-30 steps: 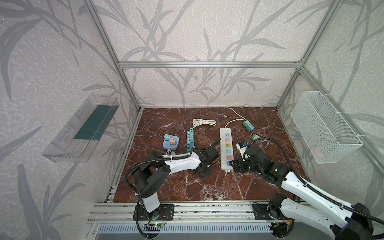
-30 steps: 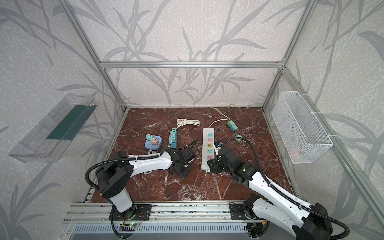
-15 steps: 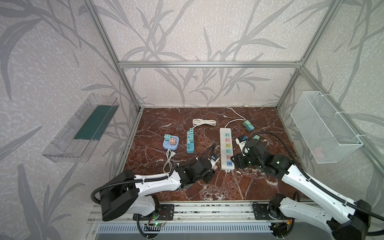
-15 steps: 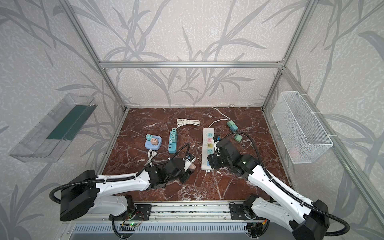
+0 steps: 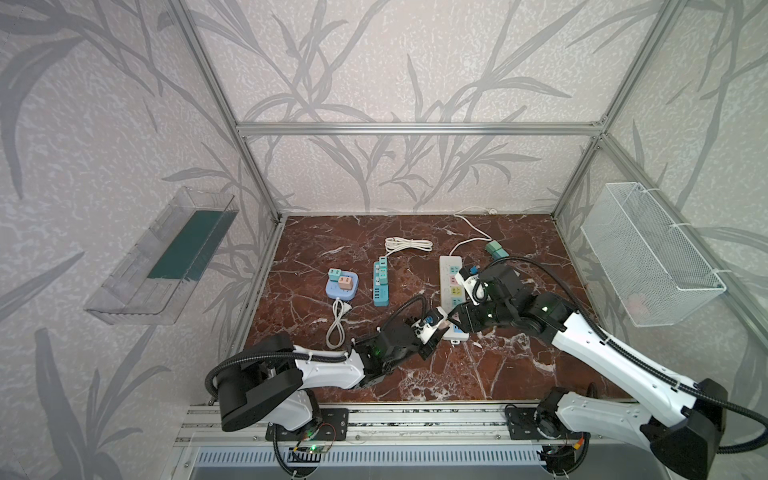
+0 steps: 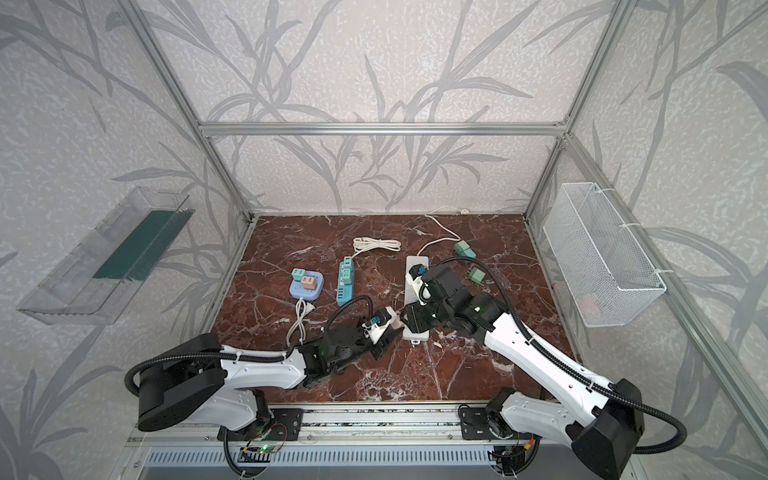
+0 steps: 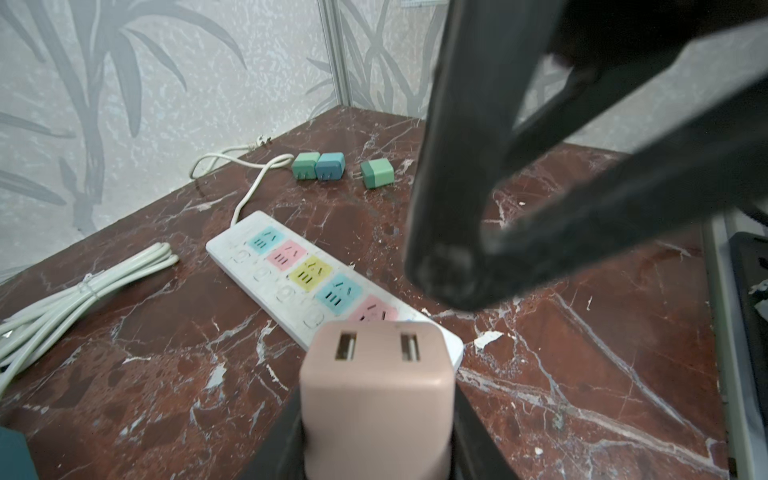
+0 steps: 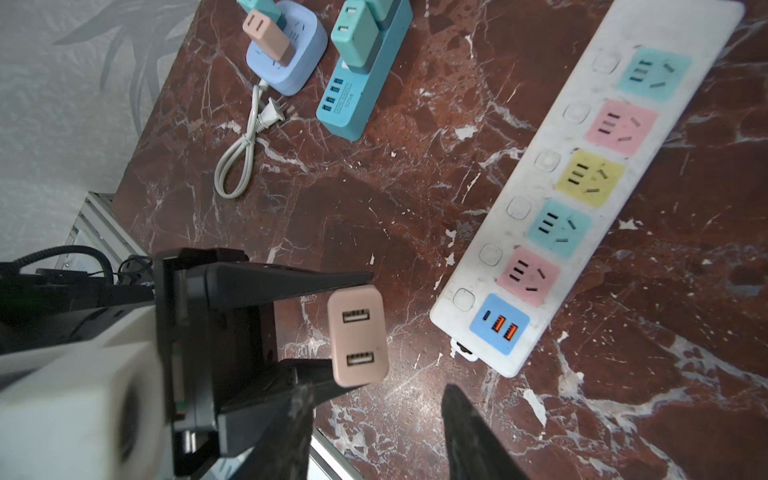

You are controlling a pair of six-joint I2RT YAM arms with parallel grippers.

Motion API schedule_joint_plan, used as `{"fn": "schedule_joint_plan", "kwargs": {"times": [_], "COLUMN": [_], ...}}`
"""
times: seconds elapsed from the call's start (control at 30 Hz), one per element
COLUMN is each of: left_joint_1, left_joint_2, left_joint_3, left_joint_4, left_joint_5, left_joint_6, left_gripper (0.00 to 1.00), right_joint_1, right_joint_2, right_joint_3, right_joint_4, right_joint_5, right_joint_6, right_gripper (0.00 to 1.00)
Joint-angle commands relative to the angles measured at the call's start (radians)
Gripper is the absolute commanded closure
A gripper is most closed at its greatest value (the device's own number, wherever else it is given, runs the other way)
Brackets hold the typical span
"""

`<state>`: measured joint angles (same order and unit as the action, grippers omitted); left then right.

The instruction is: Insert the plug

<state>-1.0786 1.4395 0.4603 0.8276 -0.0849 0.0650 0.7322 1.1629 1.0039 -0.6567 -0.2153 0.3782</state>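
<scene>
l gripper (image 5: 434, 326) clamping pink plug (image 7: 376, 386); r gripper (image 8: 376, 399) hovering nr white strip (image 8: 534, 183), jaws apart, empty; teal strip (image 8: 353, 104) label showing too blurry.

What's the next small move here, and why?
Probably the right gripper should ease forward until its open fingers straddle the pink USB charger, then close. The left gripper is clamped on the charger above the marble tabletop, beside the white power strip; the right fingertips sit just short of it with nothing between them.
</scene>
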Motion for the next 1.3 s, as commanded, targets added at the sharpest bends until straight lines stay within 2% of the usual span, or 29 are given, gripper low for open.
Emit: {"fn": "schedule_joint_plan", "kwargs": {"times": [0.0,0.5,0.53,0.6,0.7,0.77,0.8,0.87,0.93,1.03,1.1,1.13,1.2,1.27], "left_joint_1": [-0.004,-0.006,-0.006,-0.004,-0.005,-0.005,-0.005,-0.004,-0.004,-0.004,0.0,0.003,0.018,0.027], "left_joint_2": [-0.004,-0.102,-0.104,-0.108,-0.106,-0.107,-0.113,-0.15,-0.205,-0.292,-0.35,-0.373,-0.413,-0.439], "left_joint_3": [0.0,-0.012,-0.013,-0.014,-0.015,-0.021,-0.027,-0.054,-0.086,-0.116,-0.114,-0.112,-0.123,-0.15], "left_joint_4": [0.074,-0.017,-0.018,-0.016,-0.016,-0.013,-0.011,-0.012,-0.029,-0.138,-0.292,-0.351,-0.426,-0.4], "left_joint_5": [0.033,0.04,0.041,0.037,0.027,0.004,-0.017,-0.061,-0.152,-0.409,-0.588,-0.643,-0.684,-0.648], "left_joint_6": [0.033,0.029,0.029,0.029,0.027,0.015,0.004,-0.029,-0.103,-0.294,-0.43,-0.483,-0.569,-0.566], "left_gripper": [0.8,0.79,0.79,0.77,0.68,0.51,0.45,0.4,0.36,0.32,0.27,0.26,0.2,0.19], "right_joint_1": [0.024,0.056,0.057,0.059,0.06,0.059,0.059,0.059,0.058,0.041,0.014,0.0,-0.049,-0.098], "right_joint_2": [0.038,0.079,0.086,0.092,0.07,0.049,0.039,0.026,0.03,0.077,0.124,0.147,0.217,0.301], "right_joint_3": [0.053,0.043,0.043,0.044,0.04,0.043,0.046,0.06,0.084,0.1,0.09,0.087,0.099,0.133], "right_joint_4": [-0.005,0.025,0.024,0.025,0.048,0.059,0.064,0.067,0.063,0.105,0.189,0.233,0.33,0.394], "right_joint_5": [-0.035,-0.024,-0.028,-0.036,-0.016,0.002,0.021,0.086,0.18,0.368,0.501,0.541,0.57,0.559], "right_joint_6": [0.011,0.048,0.047,0.048,0.054,0.056,0.056,0.051,0.034,0.018,0.019,0.013,0.0,-0.017], "right_gripper": [0.49,0.55,0.57,0.66,0.81,0.85,0.86,0.9,0.91,0.92,0.91,0.92,0.93,0.95]}}
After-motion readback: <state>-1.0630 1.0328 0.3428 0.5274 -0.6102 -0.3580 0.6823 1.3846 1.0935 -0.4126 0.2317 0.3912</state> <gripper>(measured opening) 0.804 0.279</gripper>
